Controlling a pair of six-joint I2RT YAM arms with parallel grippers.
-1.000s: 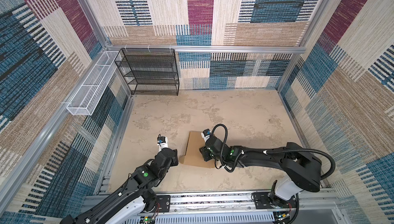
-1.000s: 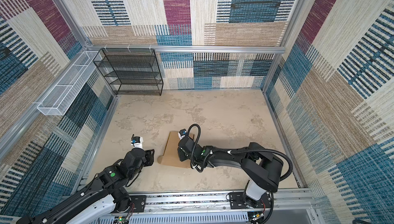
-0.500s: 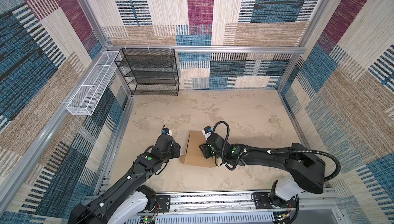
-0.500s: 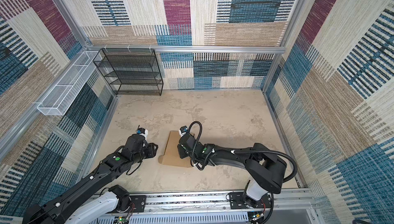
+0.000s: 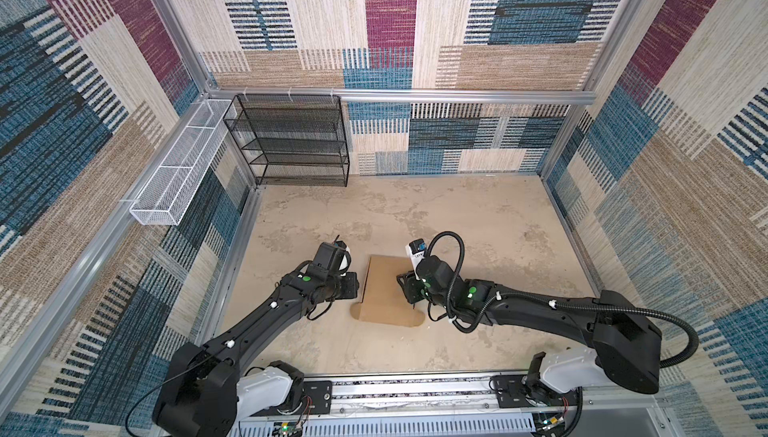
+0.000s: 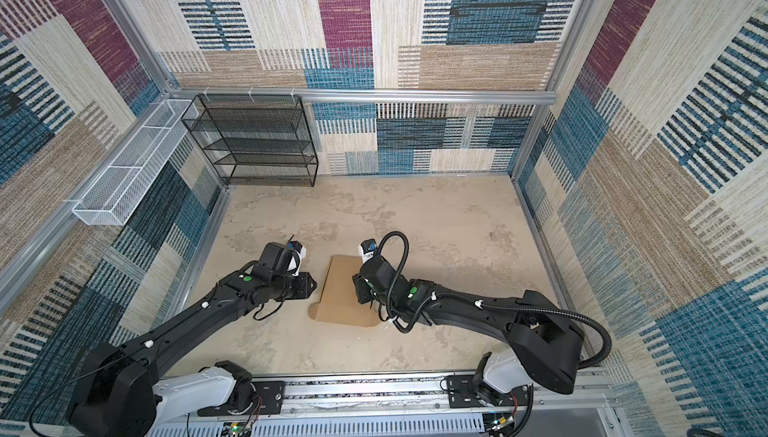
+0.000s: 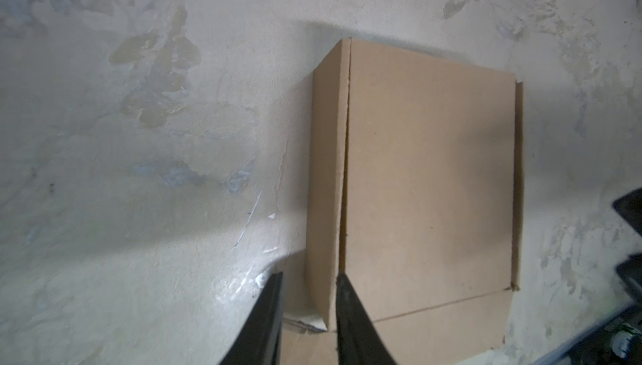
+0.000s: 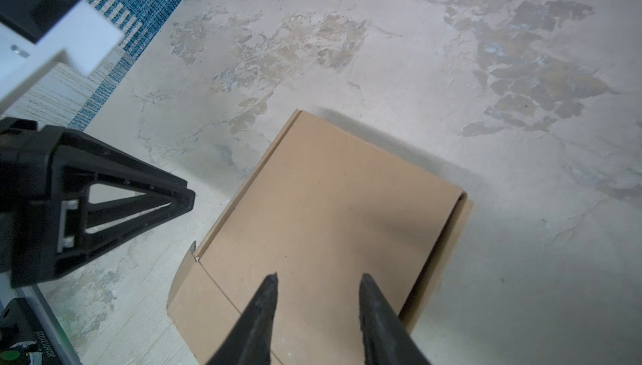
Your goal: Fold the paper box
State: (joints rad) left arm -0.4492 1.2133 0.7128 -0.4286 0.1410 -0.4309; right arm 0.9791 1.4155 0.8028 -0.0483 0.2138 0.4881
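The left pincer (image 7: 310,278) is now nosing up to the left edge of the paper box (image 5: 388,289), having swung in from the front-left of the bench (image 5: 478,227) over the past second. The right pincer (image 8: 319,276) is rising above the box's right half. The plain brown box is lying flat in the front middle of the bench, between the two arms. Its lid is folded down over the body, and a rounded flap is sticking out along the near edge in both top views.

In the left wrist view the left pincer's fingers (image 7: 351,311) are standing a narrow way apart, straddling the box's upright side wall near one corner. One finger is sitting at the lid's crease and the other is showing a sliver of space from the wall, so nothing is clamped. In the right wrist view the right pincer is standing moderately open over the lid, gripping nothing; whether its tips are touching the cardboard cannot be told.

A black wire shelf (image 5: 291,139) is standing against the back wall and a white wire basket (image 5: 178,173) is hanging on the left wall, both well apart from the box.
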